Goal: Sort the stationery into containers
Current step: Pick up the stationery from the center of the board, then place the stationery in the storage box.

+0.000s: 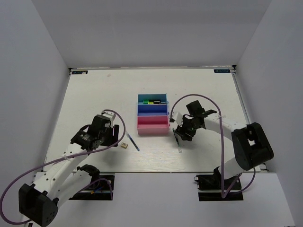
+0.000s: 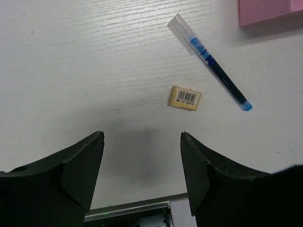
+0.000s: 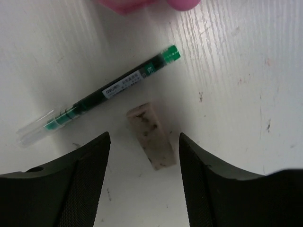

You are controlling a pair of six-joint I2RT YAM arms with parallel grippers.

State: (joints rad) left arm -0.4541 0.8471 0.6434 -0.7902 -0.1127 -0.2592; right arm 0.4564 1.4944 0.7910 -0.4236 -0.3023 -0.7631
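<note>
Teal (image 1: 142,98), blue (image 1: 152,109) and pink (image 1: 152,126) trays stand in a row at mid-table. The teal one holds a yellow highlighter (image 1: 152,101) and a dark marker. My left gripper (image 1: 112,138) is open and empty above the table (image 2: 142,137). A tan eraser with a barcode (image 2: 185,97) and a blue pen (image 2: 213,64) lie just ahead of it. My right gripper (image 1: 180,134) is open and low (image 3: 144,137). A smudged grey eraser (image 3: 151,136) lies between its fingertips, untouched. A dark-green pen (image 3: 109,92) lies just beyond it.
The pink tray's corner shows in the left wrist view (image 2: 270,12) and its edge in the right wrist view (image 3: 137,4). White walls enclose the table on the left, back and right. The table's near edge (image 1: 156,171) runs just behind both grippers.
</note>
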